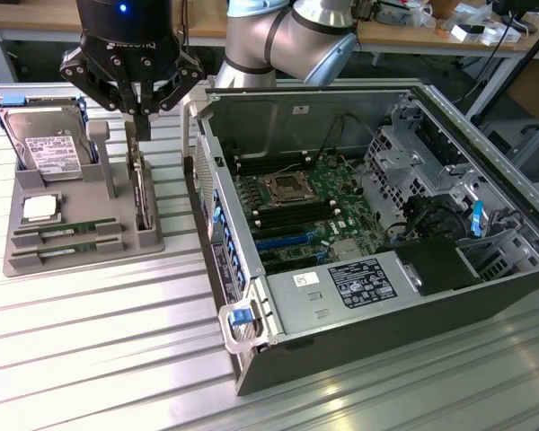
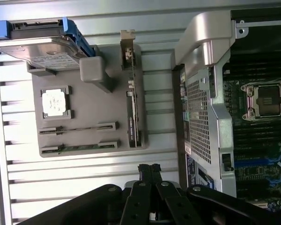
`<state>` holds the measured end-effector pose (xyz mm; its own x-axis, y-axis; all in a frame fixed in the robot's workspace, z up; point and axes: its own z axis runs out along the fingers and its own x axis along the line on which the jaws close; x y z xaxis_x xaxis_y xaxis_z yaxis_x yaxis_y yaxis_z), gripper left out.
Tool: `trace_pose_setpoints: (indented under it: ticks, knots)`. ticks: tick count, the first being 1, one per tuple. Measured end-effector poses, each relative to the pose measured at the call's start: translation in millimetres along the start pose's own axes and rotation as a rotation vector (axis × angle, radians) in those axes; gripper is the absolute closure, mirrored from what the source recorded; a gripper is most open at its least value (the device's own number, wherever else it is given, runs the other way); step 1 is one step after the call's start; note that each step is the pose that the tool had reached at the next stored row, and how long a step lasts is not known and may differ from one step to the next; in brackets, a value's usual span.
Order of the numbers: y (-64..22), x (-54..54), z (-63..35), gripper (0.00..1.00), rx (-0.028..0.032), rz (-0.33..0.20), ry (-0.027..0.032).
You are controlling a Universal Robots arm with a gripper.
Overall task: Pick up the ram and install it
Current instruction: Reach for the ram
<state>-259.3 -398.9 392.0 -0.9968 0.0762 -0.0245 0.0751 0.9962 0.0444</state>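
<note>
On a ribbed aluminium table (image 1: 99, 346) (image 2: 84, 183), with a cluttered workbench (image 1: 391, 34) along the back of the room, a grey parts tray (image 1: 90, 202) (image 2: 91, 110) sits at the exterior view's left. It holds a hard drive (image 1: 47, 148) (image 2: 47, 49) in a blue caddy, propped at the far end, and a square silver CPU (image 1: 39, 208) (image 2: 55, 102) lying flat. The ram (image 1: 67, 231) (image 2: 77, 128) lies in its slot near the tray's front edge, with a second stick (image 1: 67, 250) (image 2: 79, 146) in the slot just beside it. An expansion card (image 1: 142, 193) (image 2: 132, 108) stands on edge along the tray's right side. The black gripper (image 1: 142, 133) (image 2: 150, 168) hangs above that card with its fingers pressed together on nothing, apart from both sticks. A narrow strip of bare table separates the tray from the open computer case (image 1: 359, 346) (image 2: 203, 108), while a wide stretch lies free in front of both. Inside the case the motherboard (image 1: 314, 211) (image 2: 257, 150) faces up, and dark memory slots (image 1: 260, 164) flank the open CPU socket (image 1: 287, 189) (image 2: 265, 101). A labelled power supply (image 1: 341, 287) and a blue latch (image 1: 240, 315) line the near edge. The silver arm (image 1: 287, 40) and the gripper's body are cut off at the top, the case's right corner runs out of frame, and the printed labels are too small to read.
</note>
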Motion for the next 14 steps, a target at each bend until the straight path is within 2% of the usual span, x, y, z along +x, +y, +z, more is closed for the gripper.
trace_pose_setpoints:
  ticks: [14]
  knots:
    - [-1.2,16.1,0.0,0.90,0.0000,0.000,0.0000]
